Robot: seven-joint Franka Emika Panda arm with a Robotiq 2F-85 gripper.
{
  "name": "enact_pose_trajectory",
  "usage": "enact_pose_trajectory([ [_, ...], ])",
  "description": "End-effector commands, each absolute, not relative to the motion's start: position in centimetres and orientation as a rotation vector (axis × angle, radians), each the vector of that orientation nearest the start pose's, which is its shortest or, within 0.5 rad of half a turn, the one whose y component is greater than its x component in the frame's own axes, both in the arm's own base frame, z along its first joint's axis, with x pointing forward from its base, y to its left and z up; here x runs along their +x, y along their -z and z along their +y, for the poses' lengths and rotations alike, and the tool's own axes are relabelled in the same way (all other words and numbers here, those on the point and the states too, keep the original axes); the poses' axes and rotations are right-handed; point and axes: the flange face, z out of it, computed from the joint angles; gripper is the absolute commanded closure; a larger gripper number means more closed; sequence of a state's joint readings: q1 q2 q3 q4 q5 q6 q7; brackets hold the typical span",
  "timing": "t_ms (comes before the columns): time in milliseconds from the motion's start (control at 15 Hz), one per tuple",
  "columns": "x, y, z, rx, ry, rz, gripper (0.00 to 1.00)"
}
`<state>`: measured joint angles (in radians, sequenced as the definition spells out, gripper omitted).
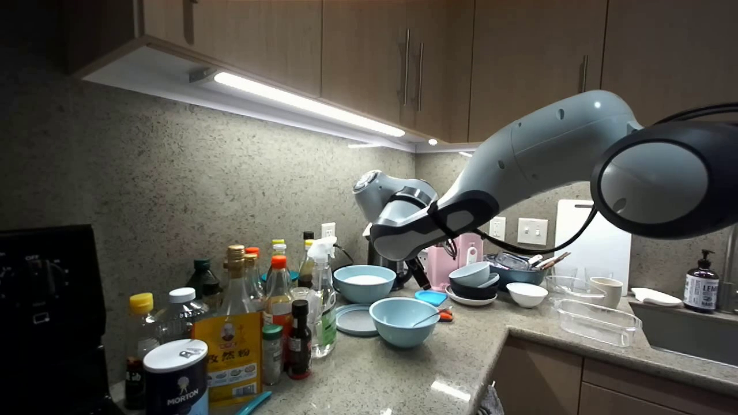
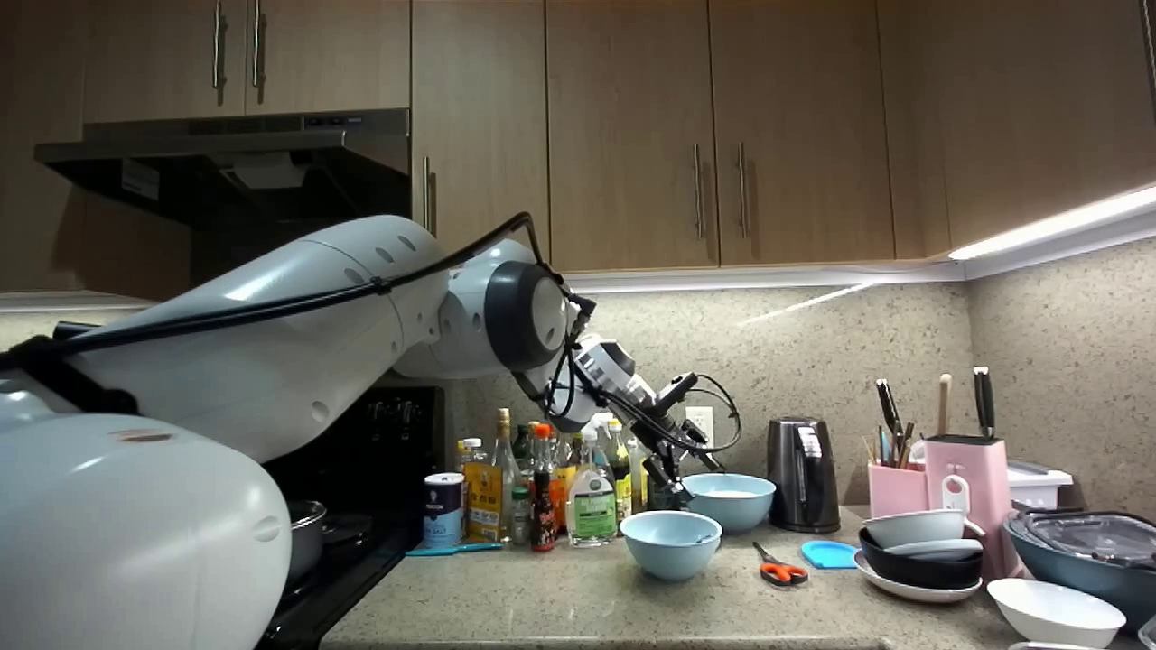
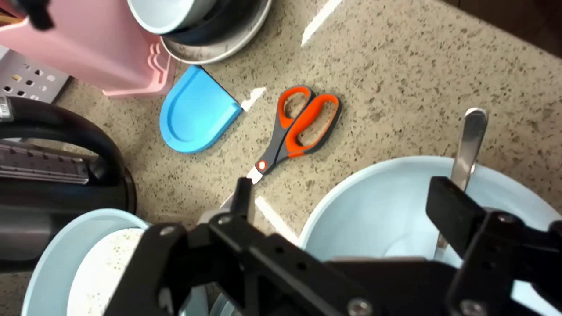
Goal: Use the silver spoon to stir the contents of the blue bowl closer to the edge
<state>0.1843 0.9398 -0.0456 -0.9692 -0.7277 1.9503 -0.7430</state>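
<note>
The blue bowl nearer the counter edge stands upright in both exterior views (image 1: 403, 335) (image 2: 670, 555), and in the wrist view (image 3: 373, 204) at lower right. The silver spoon leans in it with its handle over the rim, in an exterior view (image 1: 429, 317) and the wrist view (image 3: 468, 147). My gripper (image 3: 344, 197) is open and empty, one finger over the bowl in front of the spoon, the other hiding part of the scissors' blade in the wrist view. In an exterior view the gripper (image 2: 695, 481) is above and behind the bowl. The bowl's contents are hard to make out.
Another light-blue bowl (image 2: 733, 510) with white contents (image 3: 103, 267) stands farther back, by the black kettle (image 2: 802, 474). Orange scissors (image 3: 303, 118) and a blue rest (image 3: 197, 112) lie near. Bottles (image 2: 591, 510), a pink knife block (image 2: 968, 487) and stacked bowls (image 1: 473, 288) stand around.
</note>
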Motion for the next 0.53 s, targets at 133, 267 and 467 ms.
enact_pose_trajectory([
  [133,76.5,-31.4,3.4,2.333,0.082,1.241,0.00],
  [267,75.5,-30.5,1.6,2.400,0.077,1.081,0.00],
  [467,76.7,-29.7,1.1,2.380,0.100,1.057,0.00],
])
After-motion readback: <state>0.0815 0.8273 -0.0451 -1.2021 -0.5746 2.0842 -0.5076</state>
